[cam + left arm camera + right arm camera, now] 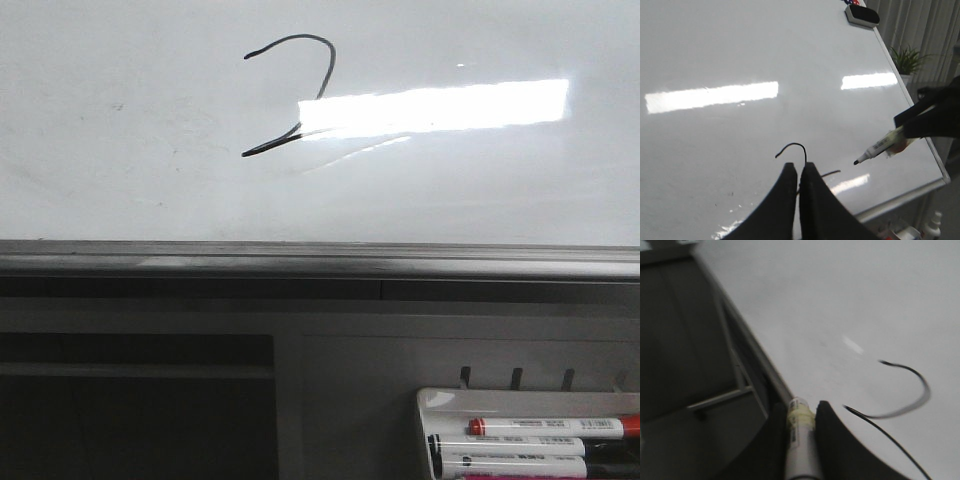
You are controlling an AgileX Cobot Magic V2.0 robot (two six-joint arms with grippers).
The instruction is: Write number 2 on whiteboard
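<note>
The whiteboard (120,150) fills the upper front view, with a bright glare (440,105) and a grey metal edge (300,262). The number 2 (331,62) is a black hook with a slanting tail; the glare hides its middle. It also shows in the left wrist view (796,144) and, blurred, in the right wrist view (920,377). My left gripper (799,167) is shut and empty over the stroke. My right gripper (800,407) is shut on a white marker (801,440). In the left wrist view the marker (879,148) points its tip just right of the tail's end.
A small white pen tray (440,400) with several markers (545,427) sits below the board at the lower right. A black eraser (862,15) lies at the board's far corner. A potted plant (907,60) stands beyond the board's edge.
</note>
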